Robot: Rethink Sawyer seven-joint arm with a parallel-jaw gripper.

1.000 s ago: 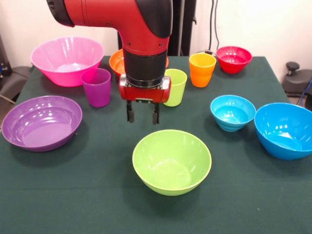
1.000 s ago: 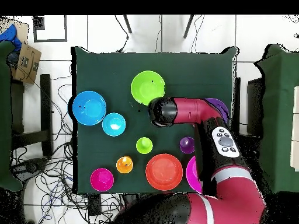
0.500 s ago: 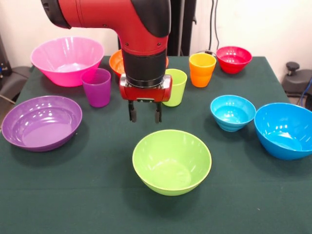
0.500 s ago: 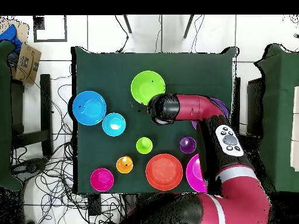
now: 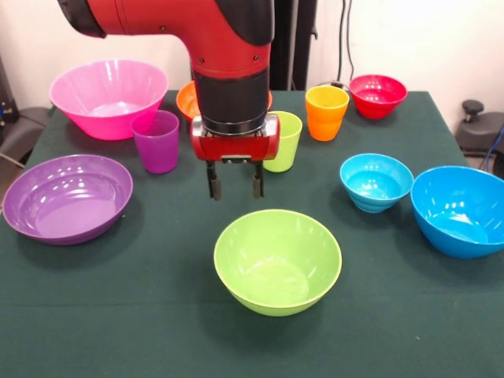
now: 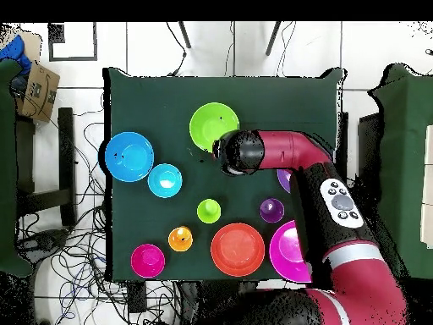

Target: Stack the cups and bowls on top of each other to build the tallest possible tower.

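Note:
My gripper (image 5: 235,190) hangs open and empty just above the table, behind the far rim of the lime green bowl (image 5: 277,260). The lime green cup (image 5: 285,140) stands upright right behind it, partly covered. To its left is the purple cup (image 5: 156,140), and the orange cup (image 5: 327,112) is further right. All bowls sit apart on the cloth: pink (image 5: 109,96), purple (image 5: 67,195), red (image 5: 378,94), light blue (image 5: 376,181), big blue (image 5: 461,209). The orange bowl (image 5: 186,98) is mostly hidden by the arm. From overhead, the wrist (image 6: 239,154) covers the fingers beside the lime green bowl (image 6: 213,125).
The green table (image 6: 279,101) carries everything, and nothing is stacked. The arm's upper link (image 6: 342,203) reaches over the table's right side in the overhead view and covers most of the purple bowl (image 6: 284,180). Cables and boxes lie on the floor around.
The wrist has shifted a little toward the lime green bowl while the elbow swung outward. The gripper stays open. No cup or bowl has moved.

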